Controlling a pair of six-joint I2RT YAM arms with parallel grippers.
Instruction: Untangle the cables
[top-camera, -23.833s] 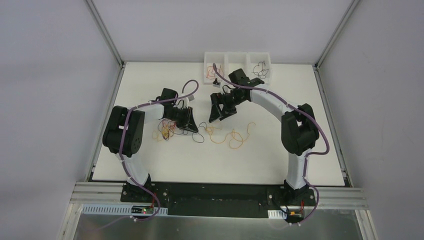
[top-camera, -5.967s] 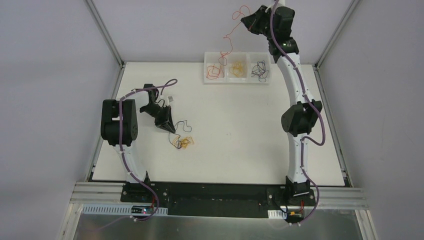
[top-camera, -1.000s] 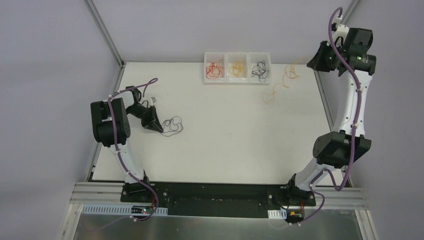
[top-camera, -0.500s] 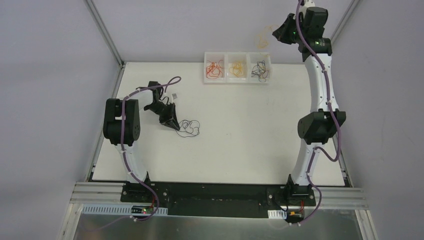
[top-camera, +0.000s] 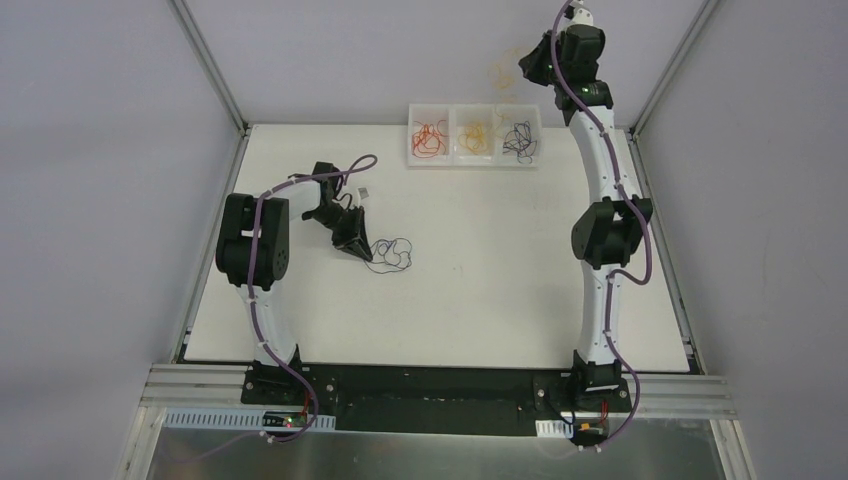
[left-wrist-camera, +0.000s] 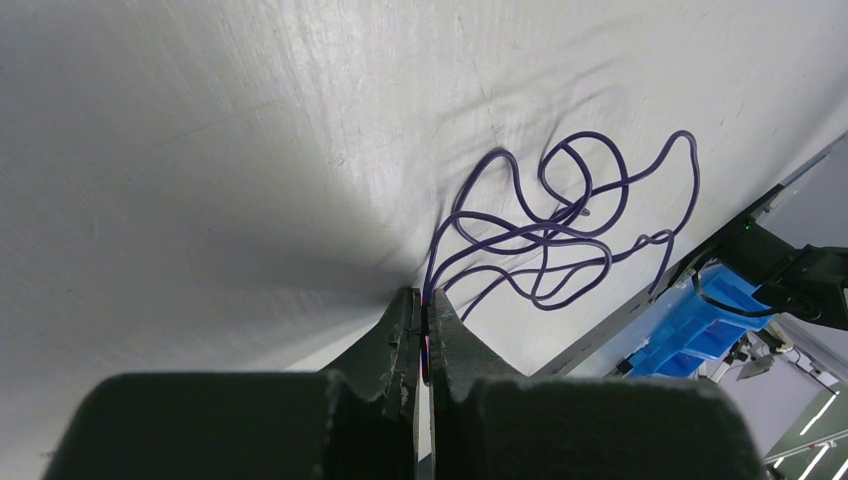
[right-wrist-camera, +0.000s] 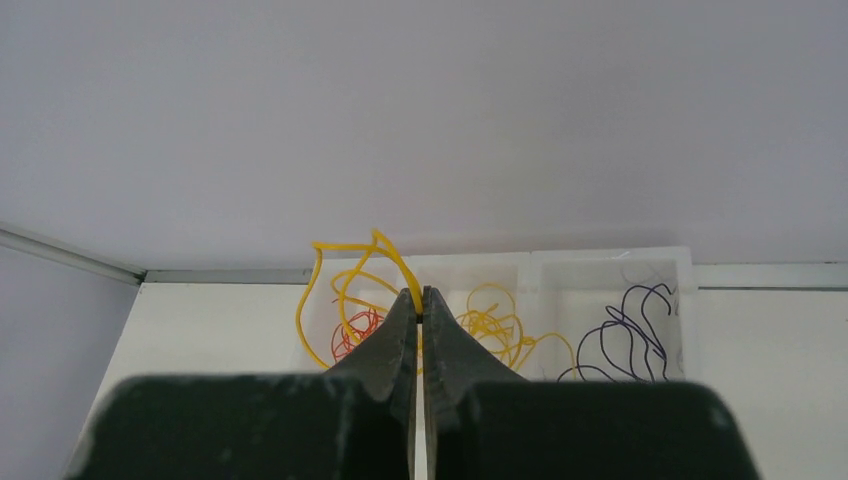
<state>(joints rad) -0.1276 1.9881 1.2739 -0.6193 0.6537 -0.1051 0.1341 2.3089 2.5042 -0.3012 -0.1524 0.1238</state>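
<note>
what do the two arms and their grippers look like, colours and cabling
The left arm and right arm both have white links, bulky black joint housings and black bases. A purple harness cable runs loosely along the outside of each. The left gripper and right gripper are matte black, each with two fingers tapering to narrow tips. No markings are legible.
</note>
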